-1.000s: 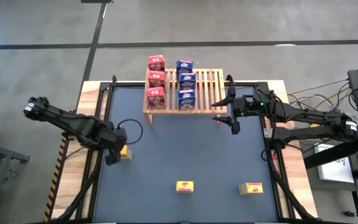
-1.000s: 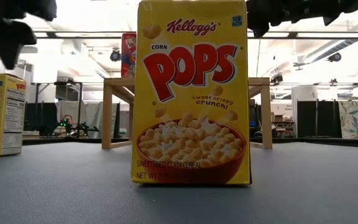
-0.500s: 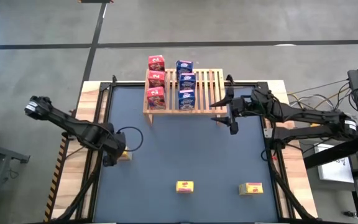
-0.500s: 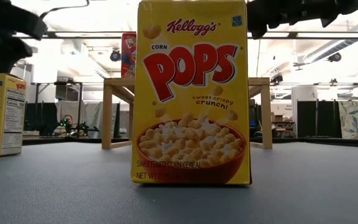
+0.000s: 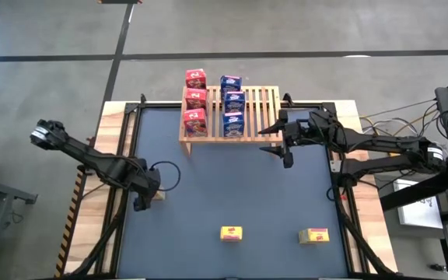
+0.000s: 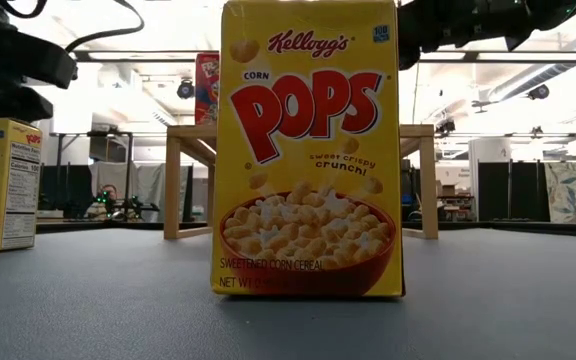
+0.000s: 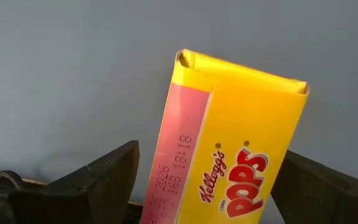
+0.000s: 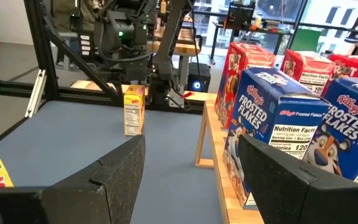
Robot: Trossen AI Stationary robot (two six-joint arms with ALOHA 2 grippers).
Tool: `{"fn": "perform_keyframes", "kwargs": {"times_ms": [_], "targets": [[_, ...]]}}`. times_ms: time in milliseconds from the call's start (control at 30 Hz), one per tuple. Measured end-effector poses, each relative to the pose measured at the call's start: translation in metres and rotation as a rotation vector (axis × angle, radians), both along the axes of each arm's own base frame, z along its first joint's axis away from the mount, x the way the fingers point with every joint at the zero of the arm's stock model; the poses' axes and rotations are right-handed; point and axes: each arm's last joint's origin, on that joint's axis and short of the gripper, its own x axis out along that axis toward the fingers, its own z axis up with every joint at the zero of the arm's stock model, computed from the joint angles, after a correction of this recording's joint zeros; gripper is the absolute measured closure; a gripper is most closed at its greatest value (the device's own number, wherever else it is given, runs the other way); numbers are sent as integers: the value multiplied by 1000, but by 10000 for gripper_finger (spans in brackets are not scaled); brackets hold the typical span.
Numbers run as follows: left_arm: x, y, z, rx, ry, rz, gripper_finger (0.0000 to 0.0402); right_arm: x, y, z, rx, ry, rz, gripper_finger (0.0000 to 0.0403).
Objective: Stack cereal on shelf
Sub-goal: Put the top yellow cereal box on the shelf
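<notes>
While the left pincer (image 5: 148, 193) hangs low at the left edge of the desk (image 5: 232, 187), its fingers (image 7: 101, 177) stand apart on either side of a yellow Corn Pops box (image 7: 235, 143), not pressing it. That box carries "Kellogg's" and "POPS" on its front and a stamped date on a pink side strip.

Two more yellow boxes stand near the desk's front edge, one at the middle (image 5: 231, 232) and one to the right (image 5: 314, 236). The low view reads the nearer one: "Kellogg's Corn Pops, sweet crispy crunch!"

On the shelf (image 5: 264, 113), a slatted wooden rack at the back of the desk, stand three red boxes (image 5: 194, 99) in a row and three blue boxes (image 5: 232, 102) beside them. The blue ones read "Frosted Flakes" and "Nutrition Facts" (image 8: 288, 124).

The right pincer (image 5: 285, 146) hovers just off the shelf's right end, fingers apart and empty.
</notes>
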Motion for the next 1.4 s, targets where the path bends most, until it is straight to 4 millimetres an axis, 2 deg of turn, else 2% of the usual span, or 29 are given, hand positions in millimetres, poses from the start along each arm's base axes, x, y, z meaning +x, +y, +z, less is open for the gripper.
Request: {"fn": "perform_keyframes", "kwargs": {"times_ms": [500,733,900,1167,1400], "targets": [[0,0,11,-18,-51,-4,208,0,0,0,6,0,-1,156],[3,-1,21,-33,-85,-2,229,0,0,0,21,1,-2,156],[10,-2,47,2,-204,14,230,0,0,1,38,-6,4,156],[24,-2,107,131,-457,-4,230,0,1,3,51,-26,30,156],[49,-2,141,230,-529,-24,230,3,4,7,66,-43,45,156]]}}
